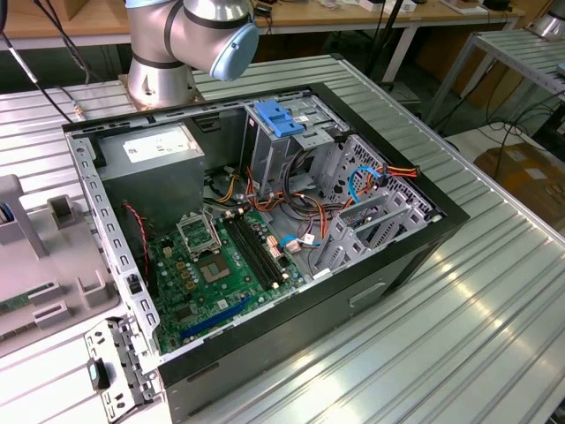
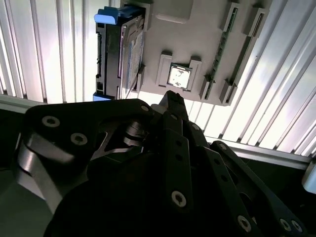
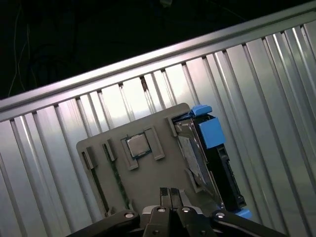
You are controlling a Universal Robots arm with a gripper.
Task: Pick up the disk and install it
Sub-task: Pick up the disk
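The disk [image 3: 210, 163], a grey drive in a bright blue carrier, stands on its edge in a slot at one side of a grey parts tray [image 3: 155, 175]. In the second wrist view the disk [image 2: 126, 49] sits in the same tray [image 2: 163, 42]. My gripper [image 3: 170, 193] hovers above the tray, apart from the disk, with its fingers pressed together and nothing between them. Its dark fingertips [image 2: 173, 98] point toward the tray's middle. The open computer case [image 1: 265, 221] lies on the table in the exterior view.
A processor chip [image 3: 137, 145] and memory sticks [image 3: 114, 173] also rest in the tray. Inside the case a metal drive cage [image 1: 296, 155] carries a fixed blue bracket [image 1: 278, 117]. The arm's base [image 1: 177, 44] stands behind the case on the ribbed metal table [image 1: 477, 309].
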